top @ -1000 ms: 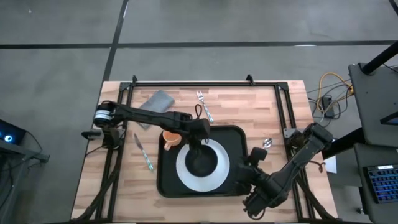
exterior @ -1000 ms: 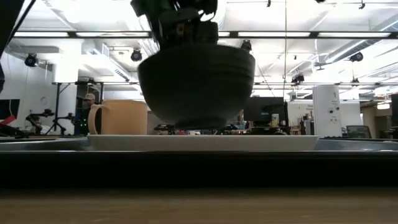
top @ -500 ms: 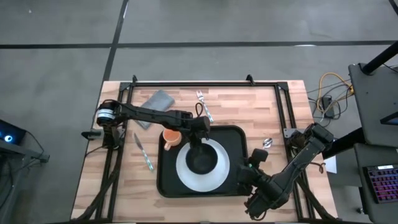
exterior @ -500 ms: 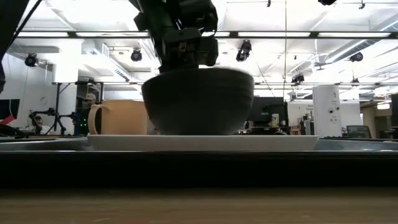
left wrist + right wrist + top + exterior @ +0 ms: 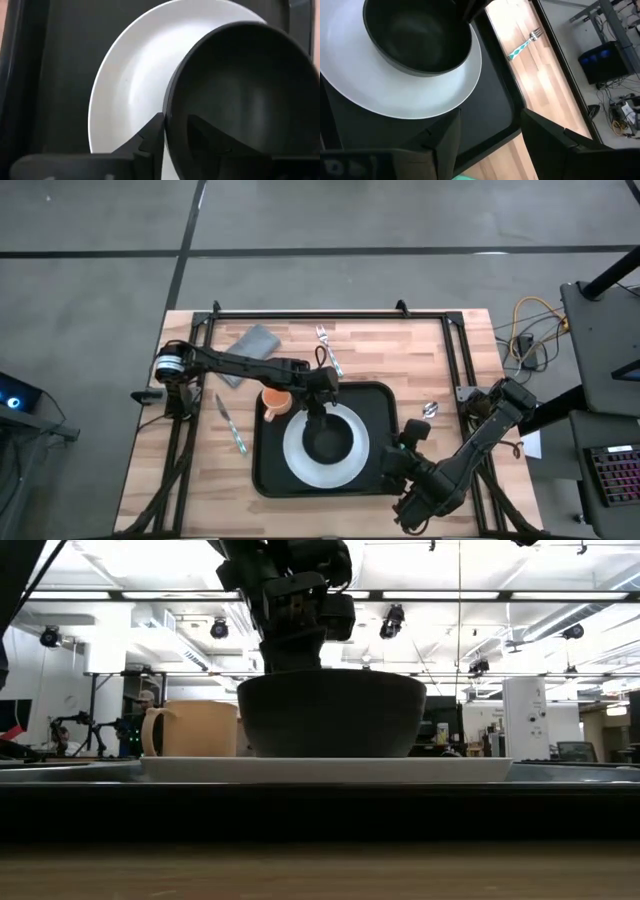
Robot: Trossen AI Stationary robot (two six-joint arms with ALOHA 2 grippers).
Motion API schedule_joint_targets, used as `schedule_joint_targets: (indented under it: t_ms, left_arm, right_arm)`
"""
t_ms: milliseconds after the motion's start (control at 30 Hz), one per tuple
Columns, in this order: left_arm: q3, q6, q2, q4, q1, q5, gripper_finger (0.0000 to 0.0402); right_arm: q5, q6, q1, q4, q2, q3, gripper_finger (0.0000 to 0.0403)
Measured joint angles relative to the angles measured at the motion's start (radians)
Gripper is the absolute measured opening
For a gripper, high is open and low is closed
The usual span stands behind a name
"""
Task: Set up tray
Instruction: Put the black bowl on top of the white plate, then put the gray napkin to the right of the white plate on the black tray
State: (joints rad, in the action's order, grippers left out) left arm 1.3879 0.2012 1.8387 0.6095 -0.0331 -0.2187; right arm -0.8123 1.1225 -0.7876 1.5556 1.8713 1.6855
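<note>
Centrally on the wooden table, the tray lies flat, a large black rectangle with rounded corners and a raised rim. On it sits a white plate, and on the plate a black bowl stands upright; the low view shows its base resting on the plate's surface. An orange mug stands in the tray's far left corner, just beside the plate.

The left gripper reaches over the bowl's far rim. In the left wrist view its two fingers straddle that rim, one inside and one outside, with a narrow gap showing at the inner one; they look slightly parted rather than clamped, though the angle makes contact hard to judge.

The right gripper hovers at the tray's near right corner, its fingers spread apart with nothing between them, pointing over the plate.

Off the tray, a grey napkin lies near the table's far left, a fork beyond the tray's far edge, a knife to the tray's left, and a spoon to its right.
</note>
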Motion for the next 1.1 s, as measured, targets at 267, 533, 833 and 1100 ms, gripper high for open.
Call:
schedule_joint_targets:
  t_ms: [267, 533, 833, 1100]
  left_arm:
    - [0.067, 0.002, -0.115, 0.149, -0.003, 0.021, 0.0088]
    - [-0.017, 0.04, -0.43, 0.187, 0.006, 0.194, 0.0089]
    - [-0.342, 0.172, -0.916, 0.093, 0.02, 0.371, 0.0089]
    - [-0.629, 0.206, -1.153, 0.09, 0.02, 0.59, 0.0089]
  right_arm:
    - [-0.003, 0.001, 0.0, -0.007, 0.0, -0.001, 0.0194]
    - [-0.053, 0.05, 0.0, -0.061, 0.0, -0.016, 0.0194]
    - [-0.183, 0.067, 0.021, -0.114, 0.002, -0.04, 0.0194]
    - [-0.178, -0.046, 0.064, -0.215, 0.002, -0.04, 0.0194]
